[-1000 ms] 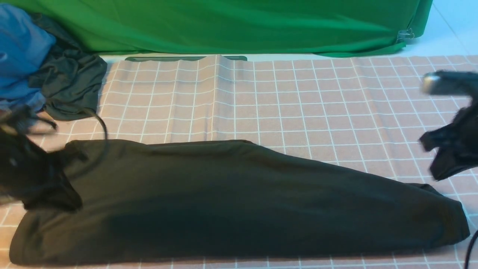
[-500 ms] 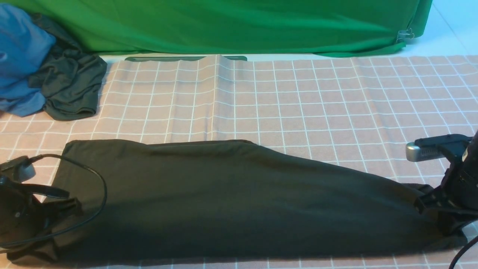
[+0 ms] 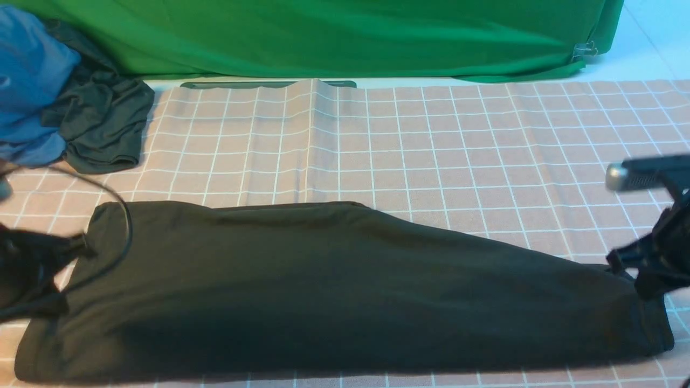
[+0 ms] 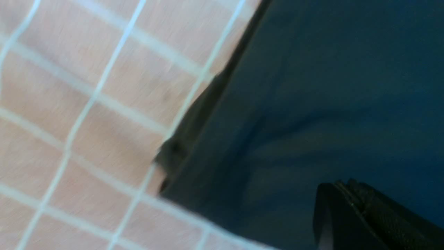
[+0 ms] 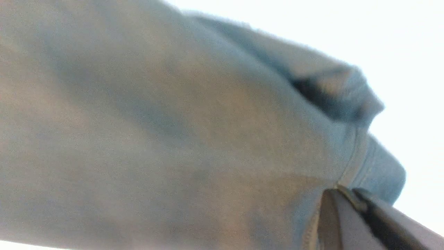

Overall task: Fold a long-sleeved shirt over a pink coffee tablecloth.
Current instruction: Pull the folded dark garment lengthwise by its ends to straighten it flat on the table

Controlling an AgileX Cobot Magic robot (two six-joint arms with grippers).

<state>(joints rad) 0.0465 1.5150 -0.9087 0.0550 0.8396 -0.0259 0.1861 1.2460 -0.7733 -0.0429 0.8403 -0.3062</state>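
One dark garment (image 3: pixel 102 129) lies apart from the long-sleeved shirt (image 3: pixel 345 291).

Front camera sits high on the robot's side, looking forward across the pink coffee tablecloth (image 3: pixel 431 140) to the green cloth (image 3: pixel 345 37) at the back. Left wrist camera's in tight on an edge of the long-sleeved shirt (image 4: pixel 329 86); right wrist camera's even closer, all washed-out fabric. That shirt shows in all three.
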